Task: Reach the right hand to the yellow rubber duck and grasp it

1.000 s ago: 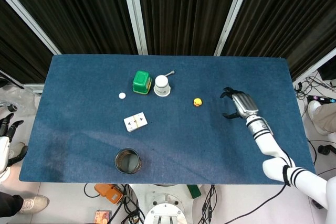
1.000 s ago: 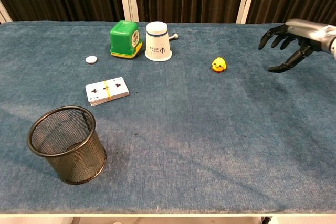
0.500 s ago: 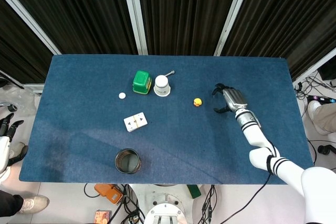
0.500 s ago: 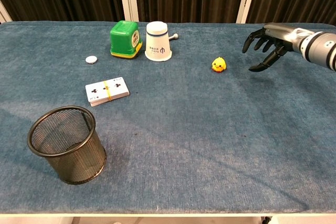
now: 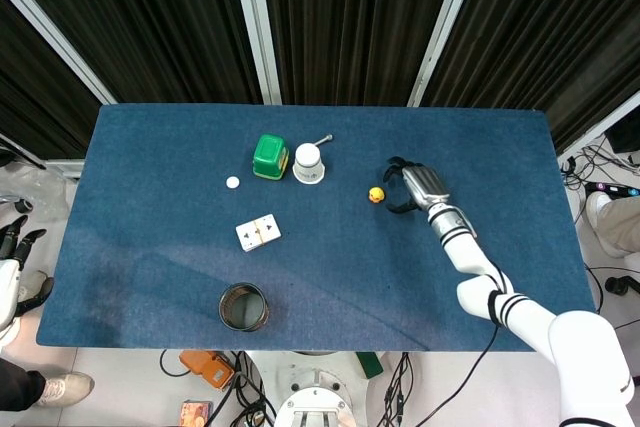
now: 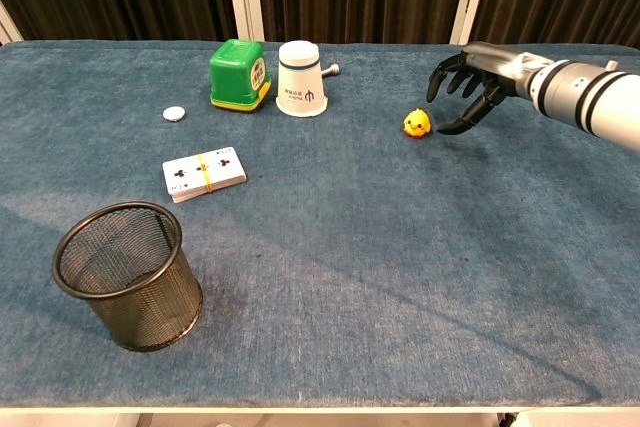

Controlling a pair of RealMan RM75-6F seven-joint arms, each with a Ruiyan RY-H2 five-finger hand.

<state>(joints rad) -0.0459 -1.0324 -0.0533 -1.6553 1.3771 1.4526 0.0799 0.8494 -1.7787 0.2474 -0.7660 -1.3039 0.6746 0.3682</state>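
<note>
The small yellow rubber duck (image 5: 376, 194) (image 6: 417, 124) sits upright on the blue table, right of centre. My right hand (image 5: 412, 185) (image 6: 468, 84) hovers just to the duck's right, fingers spread and curved toward it, a small gap still between fingertips and duck. It holds nothing. My left hand (image 5: 20, 247) hangs off the table's left edge, higher than the table top, with its fingers apart and nothing in them.
A white paper cup (image 6: 301, 79) stands upside down beside a green box (image 6: 238, 74) at the back. A white disc (image 6: 174, 114), a banded deck of cards (image 6: 203, 173) and a black mesh cup (image 6: 129, 274) lie to the left.
My right hand has travelled left across the table, from well right of the duck to just beside it. Its fingers stay spread. The duck has not moved.
</note>
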